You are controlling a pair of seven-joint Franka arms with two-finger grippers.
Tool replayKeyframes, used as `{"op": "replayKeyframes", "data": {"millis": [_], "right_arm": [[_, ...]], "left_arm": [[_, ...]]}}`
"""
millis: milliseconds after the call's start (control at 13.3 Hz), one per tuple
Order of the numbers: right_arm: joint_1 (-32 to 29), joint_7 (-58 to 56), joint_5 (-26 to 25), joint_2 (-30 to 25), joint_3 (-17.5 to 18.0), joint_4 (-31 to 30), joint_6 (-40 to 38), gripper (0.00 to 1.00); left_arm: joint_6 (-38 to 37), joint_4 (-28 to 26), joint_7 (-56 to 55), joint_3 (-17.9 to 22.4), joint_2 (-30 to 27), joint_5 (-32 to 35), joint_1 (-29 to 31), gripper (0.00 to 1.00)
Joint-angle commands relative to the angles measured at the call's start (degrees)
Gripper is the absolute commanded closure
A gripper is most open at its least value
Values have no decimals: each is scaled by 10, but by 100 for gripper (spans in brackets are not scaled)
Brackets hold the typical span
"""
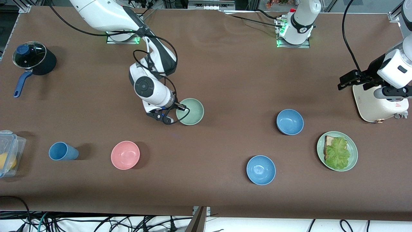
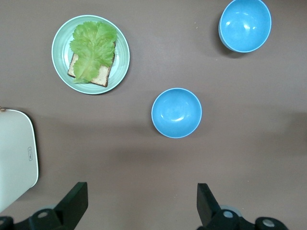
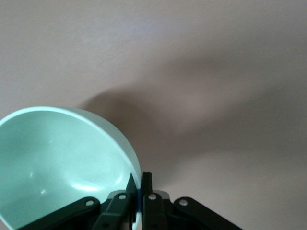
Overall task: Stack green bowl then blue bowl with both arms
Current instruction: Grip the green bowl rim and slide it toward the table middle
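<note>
The right hand (image 1: 181, 113) is clamped on the rim of the green bowl (image 1: 191, 111), near the middle of the desk (image 1: 225, 80). The front view shows the bowl tilted in that grip, though not whether it touches the desk. The right wrist view shows what the front view cannot: the two fingers (image 3: 146, 184) pinched narrow with the thin wall of the green bowl (image 3: 62, 158) between them, one inside and one outside the rim.

The left hand (image 1: 346, 80) hangs over the left arm's end of the desk, beside a cream-coloured appliance (image 1: 379, 103). The left wrist view settles its state: the fingers (image 2: 74, 201) stand wide apart with nothing between them.

The blue bowl (image 1: 290, 121) sits upright on the desk toward the left arm's end. A brighter blue bowl (image 1: 261, 169) stands closer to the front edge, and a green plate (image 1: 337, 150) with bread and lettuce lies near both. The left wrist view shows all three from above.

Only the front view shows the pink bowl (image 1: 125, 155), a blue cup (image 1: 62, 151) standing upright, a lidded pot (image 1: 32, 59) and a clear box (image 1: 9, 153), all toward the right arm's end.
</note>
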Motion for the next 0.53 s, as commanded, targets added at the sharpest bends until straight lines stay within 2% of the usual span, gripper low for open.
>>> {"op": "replayKeyframes", "data": {"millis": [0,451], "right_arm": [[21,31,-1,25,-3,44,-5,100],[49,24,-6,36,-4,45,-6,100]], "left_arm": [[-11,10,2,-4,1,13,3,0],[-11,10,2,-4,1,13,3,0]]}}
